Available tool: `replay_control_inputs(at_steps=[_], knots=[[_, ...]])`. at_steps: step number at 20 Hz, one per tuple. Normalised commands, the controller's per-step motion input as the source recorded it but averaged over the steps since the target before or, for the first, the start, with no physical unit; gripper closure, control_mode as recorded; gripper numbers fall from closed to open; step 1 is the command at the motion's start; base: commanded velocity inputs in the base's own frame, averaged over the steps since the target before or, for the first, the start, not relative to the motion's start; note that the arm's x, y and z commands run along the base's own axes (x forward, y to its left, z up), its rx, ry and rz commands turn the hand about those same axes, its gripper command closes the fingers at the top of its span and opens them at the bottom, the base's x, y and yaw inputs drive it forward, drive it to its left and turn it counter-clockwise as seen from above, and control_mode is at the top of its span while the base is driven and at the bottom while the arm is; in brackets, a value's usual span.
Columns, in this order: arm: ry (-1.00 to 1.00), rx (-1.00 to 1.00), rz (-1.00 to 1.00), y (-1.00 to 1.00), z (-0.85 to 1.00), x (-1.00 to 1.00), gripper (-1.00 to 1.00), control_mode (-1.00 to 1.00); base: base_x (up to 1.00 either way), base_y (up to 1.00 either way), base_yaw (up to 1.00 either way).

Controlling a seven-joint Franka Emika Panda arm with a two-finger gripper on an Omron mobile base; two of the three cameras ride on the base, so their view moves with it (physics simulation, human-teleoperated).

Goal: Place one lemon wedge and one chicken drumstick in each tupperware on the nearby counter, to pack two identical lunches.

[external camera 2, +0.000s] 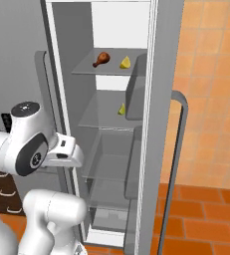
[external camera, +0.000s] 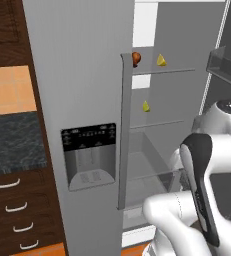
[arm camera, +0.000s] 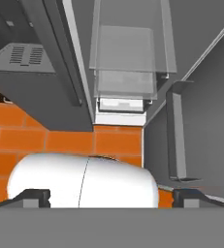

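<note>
The fridge stands open. A brown chicken drumstick lies on its top glass shelf, with a yellow lemon wedge to its right. Another lemon wedge rests on the shelf below. The black marbled counter shows at the left, over dark drawers. The tupperware is out of view. My gripper is open and holds nothing. It points down at the fridge's lower drawers and the floor, well below the food.
The closed left fridge door with its dispenser panel stands between the counter and the open compartment. The open right door swings out over the orange tiled floor. Clear bins fill the fridge's lower part.
</note>
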Motion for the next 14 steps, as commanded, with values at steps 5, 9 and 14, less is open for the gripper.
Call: replay_control_inputs(at_steps=[5, 9, 14], knots=[[-0.41, 0.04, 0.07, -0.02, 1.00, 0.63, -1.00, -1.00, 0.00, 0.00, 0.00], [-0.19, 0.03, 0.00, 0.00, 0.89, 1.00, -1.00, -1.00, 0.00, 0.00, 0.00], [0.05, -0.03, -0.07, 0.00, 0.09, 1.00, -1.00, -1.00, 0.00, 0.00, 0.00]])
